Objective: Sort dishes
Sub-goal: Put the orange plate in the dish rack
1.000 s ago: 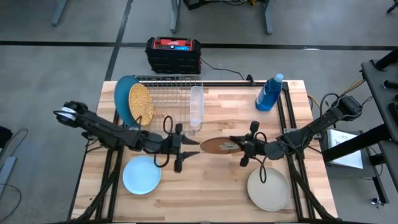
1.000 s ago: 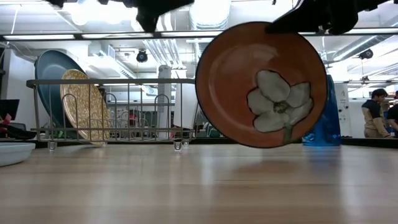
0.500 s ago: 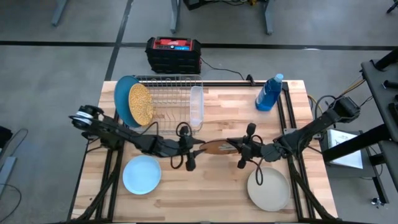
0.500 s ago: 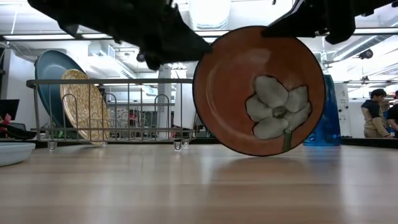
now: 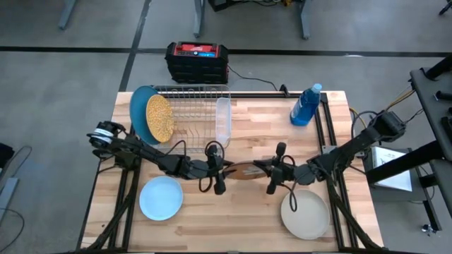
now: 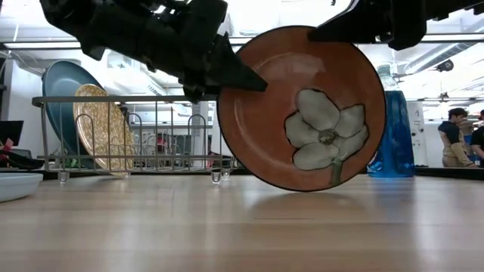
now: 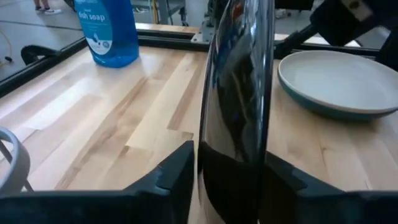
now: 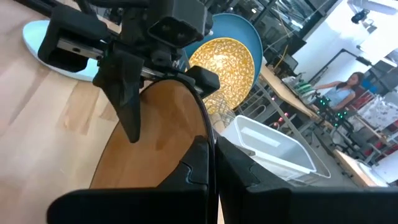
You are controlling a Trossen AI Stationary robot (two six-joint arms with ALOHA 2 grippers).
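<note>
Right gripper [image 5: 264,168] clamps orange flowered plate [image 6: 301,109] on edge above table [image 5: 247,212]. Left gripper [image 5: 227,169] straddles its opposite rim, fingers parted.

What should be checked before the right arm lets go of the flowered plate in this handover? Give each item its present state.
1. Right gripper shut on the orange-brown flowered plate at its rim: ok.
2. Left gripper fingers on both sides of the plate's opposite rim: ok, seen in the left wrist view.
3. Left gripper firmly clamped on the plate: not yet, still closing.
4. Plate off the table, held on edge: ok; its lower rim hangs just above the wood.
5. Free slots in the dish rack beside the gold speckled plate: ok.
6. Pale blue plate and beige-grey plate lying apart from the handover: ok.
</note>
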